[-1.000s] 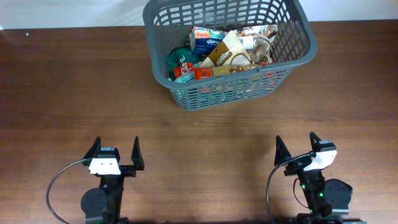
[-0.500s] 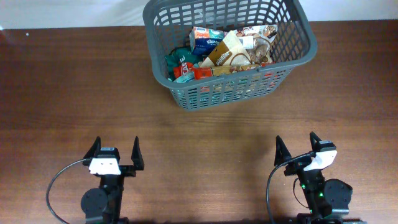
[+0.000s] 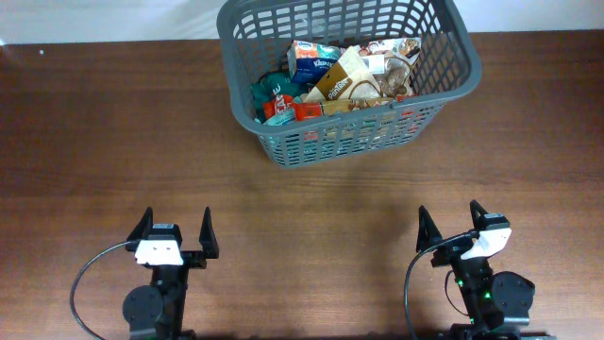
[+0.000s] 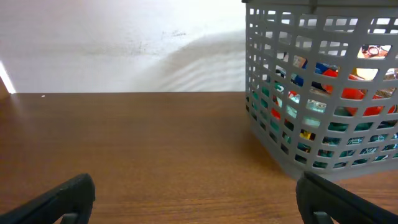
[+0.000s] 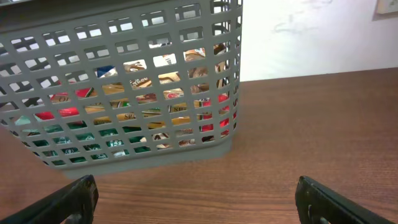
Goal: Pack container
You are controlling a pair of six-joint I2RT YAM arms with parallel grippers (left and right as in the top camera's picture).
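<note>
Overhead, the container (image 3: pixel 351 142), a dark grey lattice-sided basket, stands on the dark wood worktop (image 3: pixel 113 142) at about 12 o'clock, its far rim at the top edge of the view; it leans a little, so its near wall and 3 o'clock corner show; inside it lie grocery packets in a loose heap, among them a blue-and-white packet (image 3: pixel 311 59) at the far side, a tan packet (image 3: pixel 344 80) propped across the middle, a teal packet (image 3: pixel 272 92) toward 9 o'clock and a red packet (image 3: pixel 307 110) against the near wall. The left gripper (image 3: pixel 176 215) sits low at 7 o'clock, pointing toward 12 o'clock, its fingers (image 3: pixel 208 231) spread wide and released, holding nothing; a black cable (image 3: pixel 90 274) loops from its base toward 8 o'clock. The right gripper (image 3: pixel 449 210) sits at 5 o'clock, turned slightly toward 11 o'clock, its fingers likewise released and empty. Both are well apart from the container. From the left wrist the container stands at 2 o'clock; from the right wrist it fills 10 to 12 o'clock, coloured packets showing through the slots.
</note>
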